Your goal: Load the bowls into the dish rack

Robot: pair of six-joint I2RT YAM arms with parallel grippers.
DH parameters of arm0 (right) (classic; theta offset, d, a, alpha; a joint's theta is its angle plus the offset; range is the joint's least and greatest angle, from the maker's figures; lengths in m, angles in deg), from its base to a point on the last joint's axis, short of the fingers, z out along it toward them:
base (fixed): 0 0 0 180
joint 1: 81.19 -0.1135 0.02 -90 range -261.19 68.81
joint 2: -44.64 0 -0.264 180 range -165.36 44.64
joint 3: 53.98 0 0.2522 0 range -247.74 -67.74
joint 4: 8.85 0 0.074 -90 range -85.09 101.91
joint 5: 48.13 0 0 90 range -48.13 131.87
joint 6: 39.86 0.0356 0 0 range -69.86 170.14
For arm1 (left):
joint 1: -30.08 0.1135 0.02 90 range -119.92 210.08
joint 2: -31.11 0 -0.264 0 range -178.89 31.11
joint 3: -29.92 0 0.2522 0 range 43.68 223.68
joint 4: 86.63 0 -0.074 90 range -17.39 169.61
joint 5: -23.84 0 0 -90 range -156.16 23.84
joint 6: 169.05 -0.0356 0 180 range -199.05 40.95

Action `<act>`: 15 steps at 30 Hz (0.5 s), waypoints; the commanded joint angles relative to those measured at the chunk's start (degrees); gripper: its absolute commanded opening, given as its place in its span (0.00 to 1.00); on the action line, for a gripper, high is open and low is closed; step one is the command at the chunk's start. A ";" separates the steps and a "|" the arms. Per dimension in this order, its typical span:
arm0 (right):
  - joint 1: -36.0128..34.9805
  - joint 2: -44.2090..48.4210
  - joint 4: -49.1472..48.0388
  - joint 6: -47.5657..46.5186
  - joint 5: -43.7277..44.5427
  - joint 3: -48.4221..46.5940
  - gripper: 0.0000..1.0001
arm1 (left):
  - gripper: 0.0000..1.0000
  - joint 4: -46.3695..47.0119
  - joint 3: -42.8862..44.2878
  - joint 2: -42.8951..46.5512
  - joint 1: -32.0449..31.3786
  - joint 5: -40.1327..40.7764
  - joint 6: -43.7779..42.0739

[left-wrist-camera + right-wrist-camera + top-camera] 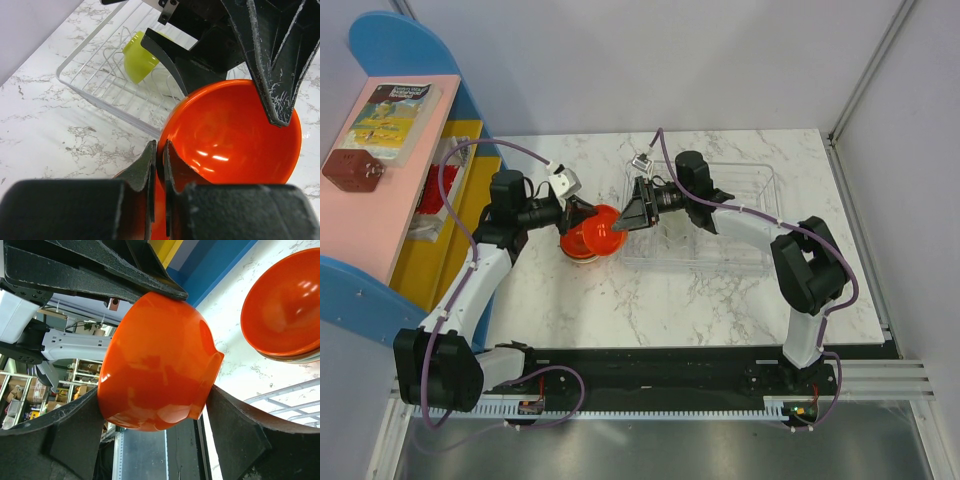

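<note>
Marbled white table (570, 310) stretches away from the arm bases. Nearest the left arm, a stack (285, 310) of bowls sits on it, orange on top, with a pale mint edge showing at the bottom in the right wrist view. Just above the stack, the left gripper (160, 150) pinches the rim of an orange bowl (225, 135) and holds it tilted in the air. The right gripper (623, 222) meets it from the other side, fingers spread wide around the bowl. Whether they press on it I cannot tell.

This looks like a handover. The right fingers should close firmly across the bowl before the left lets go, or it may drop onto the stack below.

Beyond, the dish rack (740, 245) lies under the right arm, with a lime green bowl (137, 57) already on its wires. The rack's near wall is what the carried bowl must clear. A blue shelf unit (390, 140) stands at the far left, well apart from the work.
</note>
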 commanded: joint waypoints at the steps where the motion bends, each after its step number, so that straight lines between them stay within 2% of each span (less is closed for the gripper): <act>1: -0.36 1.90 -1.80 -1.69 -0.02 -2.47 0.79 | 0.02 1.33 1.94 0.07 -0.44 -0.42 0.63; 7: -0.36 1.81 1.80 -4.51 0.60 -3.35 0.67 | 0.02 1.16 1.76 0.15 -0.44 -0.42 0.45; 12: -0.36 1.99 0.76 -3.98 0.07 -3.44 0.45 | 0.02 1.24 1.67 0.15 -0.53 -0.33 0.28; 13: -0.28 2.08 0.66 -3.89 -0.11 -3.44 0.35 | 0.02 1.25 1.67 0.24 -0.45 -0.42 0.28; 15: -0.28 2.17 0.40 -3.89 -0.02 -3.35 0.27 | 0.02 1.16 1.50 0.15 -0.44 -0.42 0.36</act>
